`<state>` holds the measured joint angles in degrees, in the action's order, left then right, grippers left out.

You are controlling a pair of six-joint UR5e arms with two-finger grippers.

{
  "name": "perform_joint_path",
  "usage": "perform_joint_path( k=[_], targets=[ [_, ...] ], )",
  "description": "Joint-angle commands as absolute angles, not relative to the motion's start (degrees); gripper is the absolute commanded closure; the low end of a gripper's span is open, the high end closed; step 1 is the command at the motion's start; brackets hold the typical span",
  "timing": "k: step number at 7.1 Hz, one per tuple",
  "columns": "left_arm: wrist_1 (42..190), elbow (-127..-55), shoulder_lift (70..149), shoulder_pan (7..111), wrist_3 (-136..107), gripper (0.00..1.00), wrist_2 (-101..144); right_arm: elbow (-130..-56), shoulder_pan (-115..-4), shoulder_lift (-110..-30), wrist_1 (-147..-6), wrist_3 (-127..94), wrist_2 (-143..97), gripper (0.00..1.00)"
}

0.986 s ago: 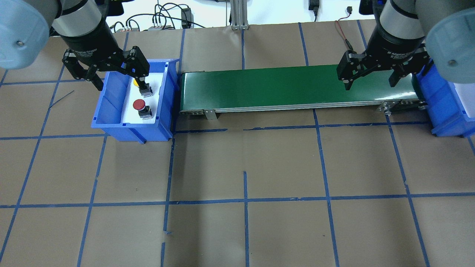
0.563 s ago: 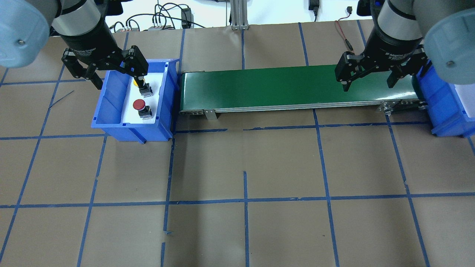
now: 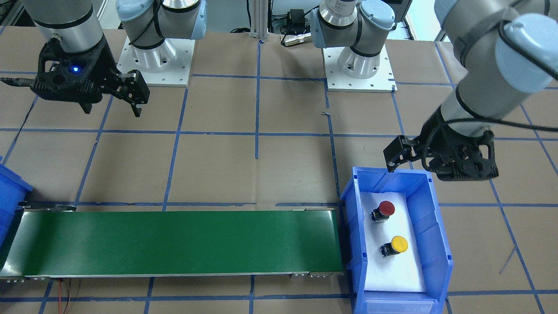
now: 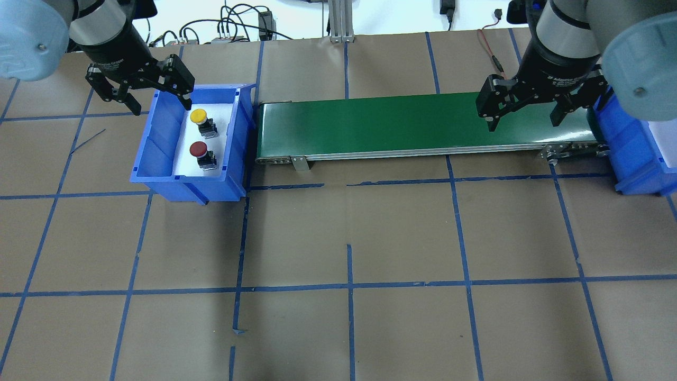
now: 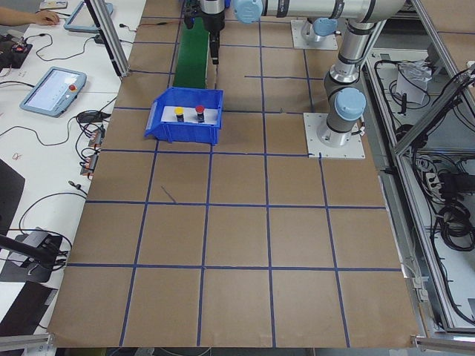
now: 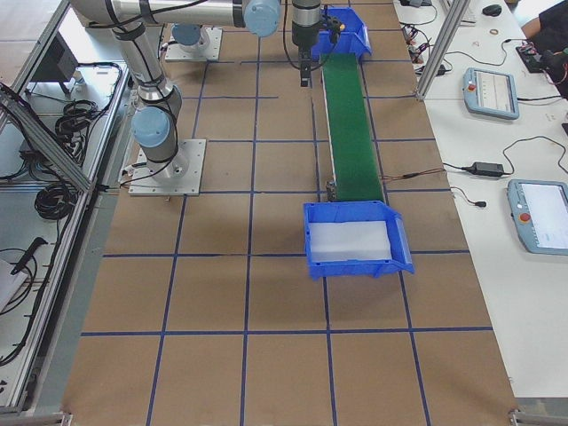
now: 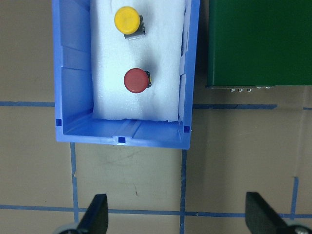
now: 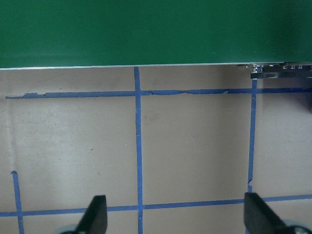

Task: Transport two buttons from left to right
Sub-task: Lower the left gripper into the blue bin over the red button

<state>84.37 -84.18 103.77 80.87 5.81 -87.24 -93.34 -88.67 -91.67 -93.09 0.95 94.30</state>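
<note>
Two buttons stand on white foam in the left blue bin [image 4: 158,135]: the yellow-capped one [image 4: 199,116] at the far end, the red-capped one [image 4: 198,149] nearer. The left wrist view looks down on both, yellow [image 7: 126,19] and red [image 7: 135,80]. My left gripper [image 4: 158,99] hangs open and empty above the bin's near edge, touching neither button. My right gripper [image 4: 522,119] is open and empty above the paper in front of the right part of the green conveyor belt [image 4: 402,121].
A second blue bin [image 4: 634,153] lined with white foam sits at the belt's right end. The belt spans the gap between the two bins. Brown paper with blue tape lines covers the table. Cables lie along the far edge.
My left gripper has come down a little and moved aside, still open, uncovering the yellow button. The right gripper has barely moved. Both buttons stayed put.
</note>
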Motion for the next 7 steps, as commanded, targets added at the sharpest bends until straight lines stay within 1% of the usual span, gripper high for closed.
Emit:
perform_joint_path(
  k=[1,2,3,5,7],
  targets=[
    [76.8,-85.2,111.3,79.3,6.9,0.0,-86.1,-93.8,-88.7,-91.7,-93.1,0.9,94.3,0.0],
    [76.6,-86.2,113.2,79.3,6.2,0.0,-85.8,-93.8,-88.7,-91.7,-93.1,0.9,94.3,0.0],
    [75.6,-88.5,113.5,79.3,7.0,0.0,-86.0,-93.8,-88.7,-91.7,-93.1,1.0,94.3,0.0],
    [66.5,-93.7,114.0,79.4,7.0,0.0,-85.3,-93.8,-88.6,-91.7,-93.1,1.1,94.3,0.0],
    [65.5,-94.0,115.8,79.4,7.8,0.0,-85.4,-93.9,-88.6,-91.5,-93.3,1.0,94.4,0.0]
  ],
)
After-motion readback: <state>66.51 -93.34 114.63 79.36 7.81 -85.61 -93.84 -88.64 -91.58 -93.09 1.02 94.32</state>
